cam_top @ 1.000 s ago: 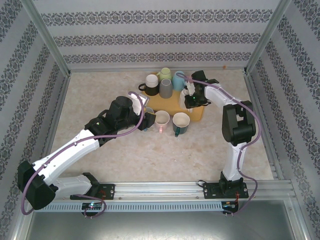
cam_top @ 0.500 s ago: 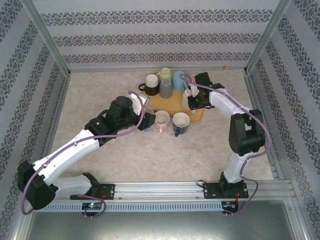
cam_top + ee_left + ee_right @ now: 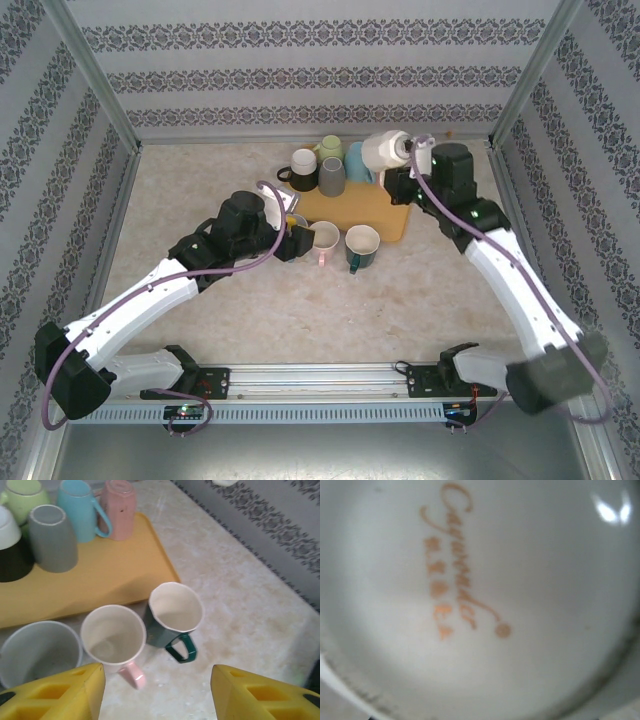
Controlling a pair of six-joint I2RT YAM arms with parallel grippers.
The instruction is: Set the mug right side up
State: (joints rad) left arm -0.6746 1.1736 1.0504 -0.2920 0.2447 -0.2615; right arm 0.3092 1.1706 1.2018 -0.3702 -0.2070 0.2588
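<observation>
Top external: white mug (image 3: 383, 150) is up in the air over the far right corner of the yellow tray (image 3: 372, 212), touching nothing below it. It lies roughly on its side, though the tilt is hard to read from above.

Right wrist: close and blurred, the mug's underside (image 3: 470, 595) with a gold maker's script, so the base faces this camera.

Change: a second ago the right gripper (image 3: 399, 159) was low at the tray's right edge, working on the mug. Now the arm has swung up and outward and the mug has come away with it. The jaws are pinched on the mug, probably at the handle, but that contact is hidden.

Judgement: pick-up done, turn-over in hand. What remains is rolling the wrist until the mouth faces up, then setting the mug down.

Around: grey mug (image 3: 332, 176) stands inverted on the tray beside a blue mug (image 3: 357, 160). Off the tray's near edge, a pink-handled mug (image 3: 114, 634) and a dark green mug (image 3: 175, 614) stand mouth-up, a small gap apart.

Left gripper (image 3: 157, 690) hovers near those two, fingers spread, holding nothing.
</observation>
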